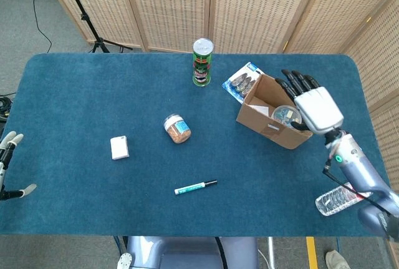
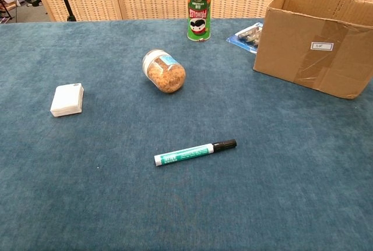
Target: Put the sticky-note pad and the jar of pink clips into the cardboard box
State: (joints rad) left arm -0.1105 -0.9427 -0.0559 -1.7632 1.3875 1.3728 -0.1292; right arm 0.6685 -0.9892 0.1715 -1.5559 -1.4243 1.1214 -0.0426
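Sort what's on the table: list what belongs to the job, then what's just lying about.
Job:
sticky-note pad, on the cloth
jar of pink clips, inside the box
cardboard box
right hand, open above the box

Lying about:
marker
jar of brown snacks
green can
blister pack
water bottle

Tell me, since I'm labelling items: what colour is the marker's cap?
Black; the marker has a white and teal barrel. Clearest in the chest view.
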